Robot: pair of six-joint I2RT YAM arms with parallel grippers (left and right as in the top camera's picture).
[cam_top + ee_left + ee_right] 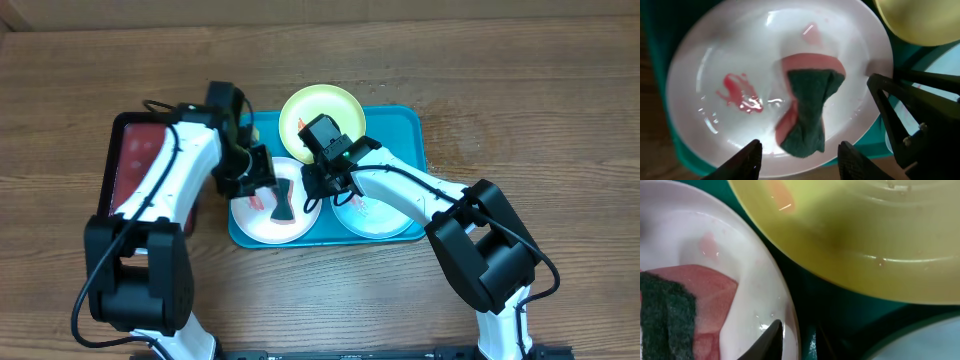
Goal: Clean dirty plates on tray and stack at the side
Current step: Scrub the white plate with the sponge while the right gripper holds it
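The worktop (560,120) is brown wood with plain grain and a dull, matt face right out to its far edge. The tray (405,125) is smooth teal plastic with a soft sheen. The white plate (705,65) is glossy plastic, wet-looking, with bright glints and a thin red smear (735,92) on it. The sponge (807,112) has a rough, fibrous dark green face and a softer, finer pink layer. The yellow-green plate (880,235) is smooth and shiny; the pale mint plate (385,222) also looks like smooth plastic. The dark red tray (135,150) by the left edge is glossy. The left gripper (800,159) has matt black plastic fingers (751,159).
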